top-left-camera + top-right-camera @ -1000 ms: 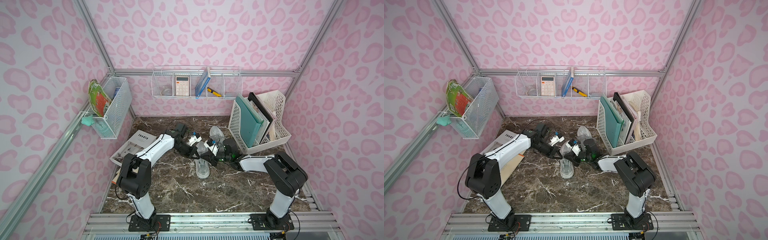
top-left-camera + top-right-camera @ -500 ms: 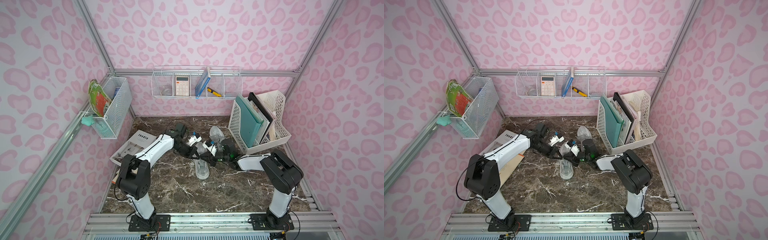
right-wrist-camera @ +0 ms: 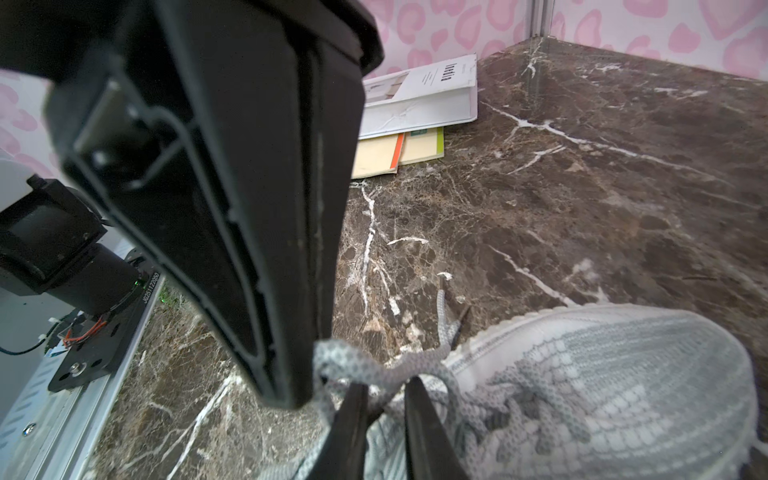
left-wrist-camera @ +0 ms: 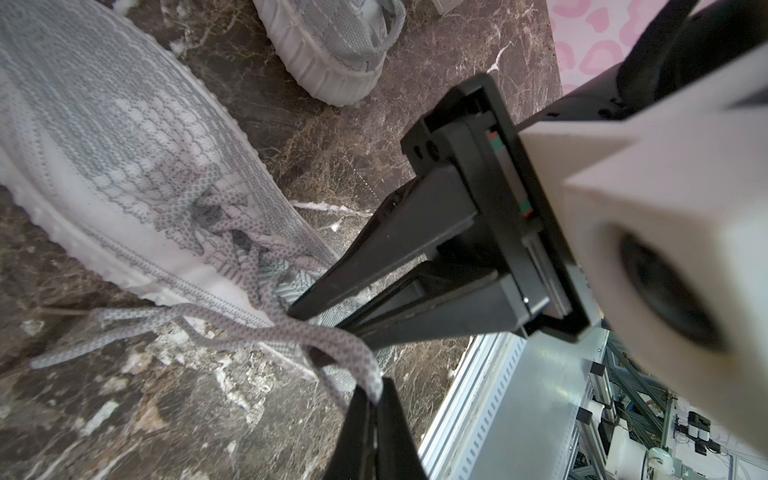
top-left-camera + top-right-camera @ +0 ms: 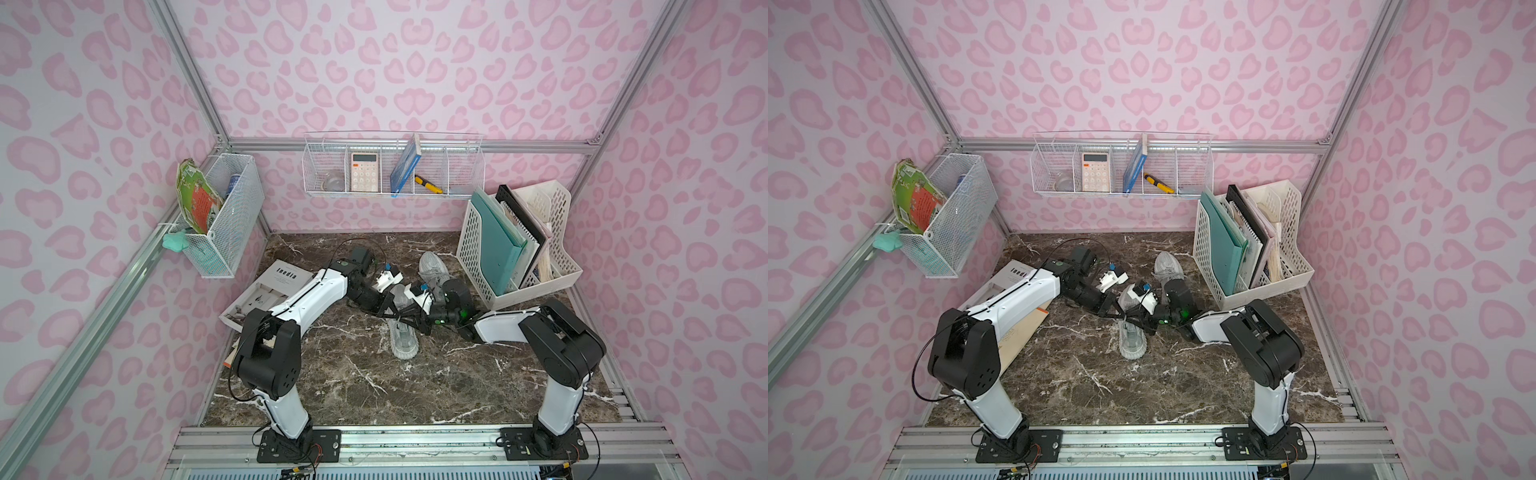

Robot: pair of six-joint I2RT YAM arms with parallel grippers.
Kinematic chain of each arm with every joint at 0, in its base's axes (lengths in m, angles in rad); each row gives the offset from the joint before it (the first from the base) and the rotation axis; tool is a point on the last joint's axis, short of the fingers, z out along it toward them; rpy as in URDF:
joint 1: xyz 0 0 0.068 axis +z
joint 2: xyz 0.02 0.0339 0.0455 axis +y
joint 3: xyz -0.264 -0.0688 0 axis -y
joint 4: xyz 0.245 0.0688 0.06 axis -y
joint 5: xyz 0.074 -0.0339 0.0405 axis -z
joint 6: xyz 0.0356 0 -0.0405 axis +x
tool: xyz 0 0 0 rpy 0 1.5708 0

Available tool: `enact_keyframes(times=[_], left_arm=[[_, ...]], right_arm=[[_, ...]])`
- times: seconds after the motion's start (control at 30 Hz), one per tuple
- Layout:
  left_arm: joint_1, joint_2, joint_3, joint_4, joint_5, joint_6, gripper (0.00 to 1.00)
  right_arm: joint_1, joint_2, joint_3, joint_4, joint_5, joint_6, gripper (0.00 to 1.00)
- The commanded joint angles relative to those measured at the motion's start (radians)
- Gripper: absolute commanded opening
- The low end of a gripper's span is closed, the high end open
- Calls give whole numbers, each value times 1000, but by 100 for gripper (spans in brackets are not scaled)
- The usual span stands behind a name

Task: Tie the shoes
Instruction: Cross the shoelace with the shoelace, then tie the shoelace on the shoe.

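Arms (image 5: 316, 291) outstretched low; fingers (image 4: 395, 245) meet at lace (image 4: 232, 328).

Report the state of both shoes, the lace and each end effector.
near shoe: on its sole, not tied.
far shoe: on its sole, untouched; its lacing cannot be told.
lace: untied, one end trailing loose.
left end effector: shut on the lace.
right end effector: open, fingers slightly parted at the lace.

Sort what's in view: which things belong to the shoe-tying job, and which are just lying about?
Job: near shoe, far shoe, lace, left gripper pinching it, right gripper.
Lying about: file organiser, back basket, side basket, calculator, white box.
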Motion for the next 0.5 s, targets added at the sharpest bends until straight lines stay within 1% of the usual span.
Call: enact_keyframes(times=[0.0,0.17,0.47], left_arm=[[0,-12,-2,4,15,-3,0],[0,-18,-7,9,19,-3,0],[0,-21,-11,16,14,-15,0]], right_arm=[[5,8,10,40,-16,10,22],[9,23,26,56,9,25,24],[19,28,26,94,0,28,30]])
